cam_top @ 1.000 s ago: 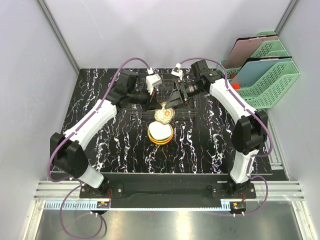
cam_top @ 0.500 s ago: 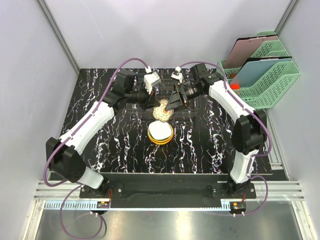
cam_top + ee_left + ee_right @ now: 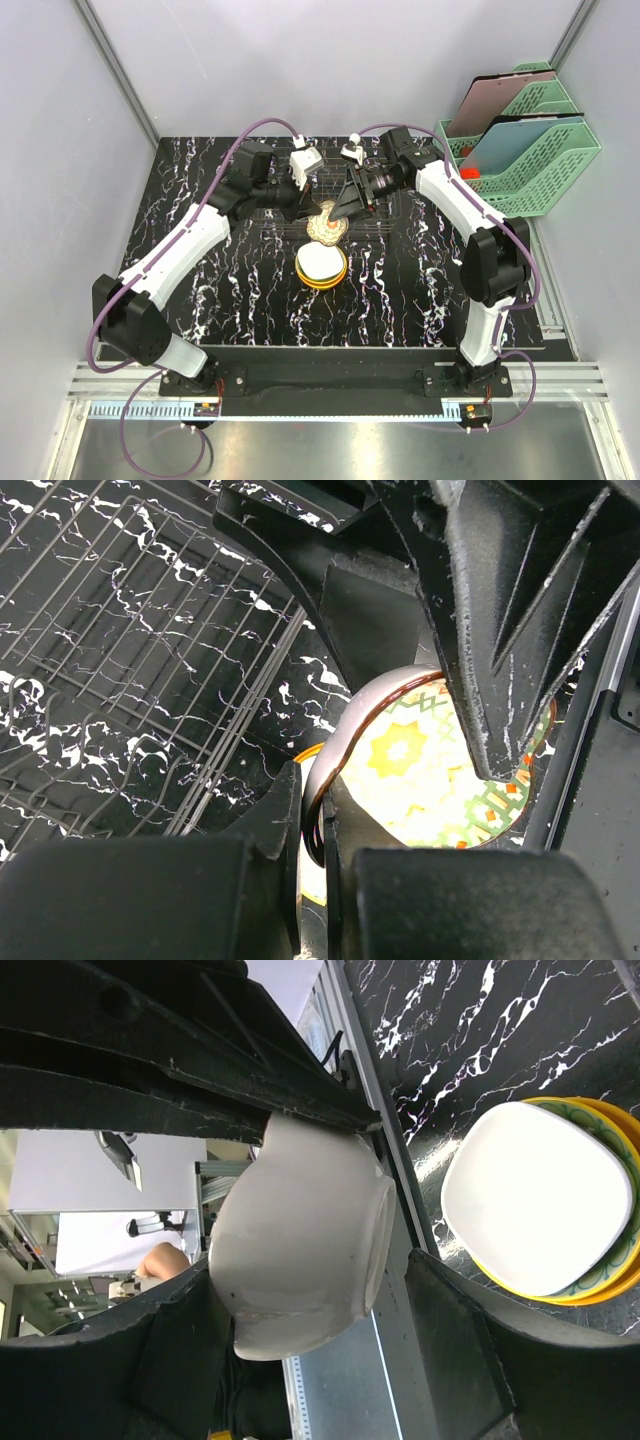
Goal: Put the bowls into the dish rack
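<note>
- Black marbled tabletop (image 3: pixel 220 290): left gripper (image 3: pixel 312 825) pinches rim of cream patterned plastic bowl (image 3: pixel 405 765).
- Around it, right gripper (image 3: pixel 340 208) stands wide; grip unclear.
- Risk: premature left release drops it beside thin-wire dish rack (image 3: pixel 120 630).

The overhead camera looks down on the whole table (image 3: pixel 400 290) from its near edge; both wrist cameras view the patterned bowl (image 3: pixel 326 227) closely, from opposite sides.

Saw the cream bowl (image 3: pixel 326 222) lifted off the table and tipped on edge, yellow-and-green pattern inside, plain pale outside, above the near edge of the dish rack (image 3: pixel 120 600). Found the rack low, of thin wire, see-through. Just nearer, noted a nested stack of bowls (image 3: pixel 321 266): white on top, yellow and orange beneath.
</note>
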{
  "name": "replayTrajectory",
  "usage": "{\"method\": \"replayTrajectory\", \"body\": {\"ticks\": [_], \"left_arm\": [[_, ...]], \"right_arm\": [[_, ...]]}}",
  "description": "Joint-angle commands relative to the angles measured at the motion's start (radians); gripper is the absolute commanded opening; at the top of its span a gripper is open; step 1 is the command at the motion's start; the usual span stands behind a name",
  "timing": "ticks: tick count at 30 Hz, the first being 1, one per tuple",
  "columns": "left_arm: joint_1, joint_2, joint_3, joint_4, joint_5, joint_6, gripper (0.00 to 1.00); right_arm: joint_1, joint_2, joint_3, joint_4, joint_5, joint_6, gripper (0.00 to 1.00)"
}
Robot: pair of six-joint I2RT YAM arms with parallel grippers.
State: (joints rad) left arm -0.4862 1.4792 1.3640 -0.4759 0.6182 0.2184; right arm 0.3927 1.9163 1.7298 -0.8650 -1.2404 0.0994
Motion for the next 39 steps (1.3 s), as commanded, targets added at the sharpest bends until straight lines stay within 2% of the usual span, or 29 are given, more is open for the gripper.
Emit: {"method": "replayTrajectory", "body": {"ticks": [1,7,14,21,25,27,28,29,31,35,39], "left_arm": [[-0.011,-0.019,0.009,0.069,-0.002,0.007,0.00],[-0.017,-0.017,0.007,0.069,-0.002,0.006,0.00],[-0.018,-0.017,0.004,0.074,-0.015,0.007,0.00],[-0.017,-0.014,0.004,0.076,-0.034,0.007,0.00],[-0.018,-0.014,0.006,0.076,-0.035,0.010,0.00],[-0.017,-0.013,0.007,0.076,-0.034,0.009,0.00],[-0.017,-0.011,0.009,0.076,-0.035,0.009,0.00],[-0.018,-0.010,0.010,0.076,-0.035,0.007,0.14],[-0.018,-0.008,0.012,0.076,-0.035,0.004,0.31],[-0.017,-0.007,0.014,0.076,-0.035,0.004,0.57],[-0.017,-0.008,0.018,0.076,-0.037,0.002,0.60]], "right_arm": [[0.005,0.007,0.043,0.015,-0.045,0.008,0.76],[0.005,0.016,0.056,0.017,-0.070,0.010,0.70],[0.005,0.007,0.042,0.015,-0.090,0.002,0.55],[0.005,0.015,0.033,0.015,-0.117,0.002,0.28],[0.005,0.015,0.022,0.015,-0.134,-0.001,0.07],[0.005,0.015,0.019,0.015,-0.137,-0.006,0.00],[0.005,0.015,0.017,0.017,-0.136,-0.006,0.00],[0.005,0.012,0.016,0.017,-0.136,-0.006,0.00],[0.005,0.012,0.016,0.017,-0.133,-0.006,0.00],[0.005,0.012,0.016,0.017,-0.120,-0.007,0.00],[0.005,0.015,0.011,0.017,-0.105,-0.009,0.00]]}}
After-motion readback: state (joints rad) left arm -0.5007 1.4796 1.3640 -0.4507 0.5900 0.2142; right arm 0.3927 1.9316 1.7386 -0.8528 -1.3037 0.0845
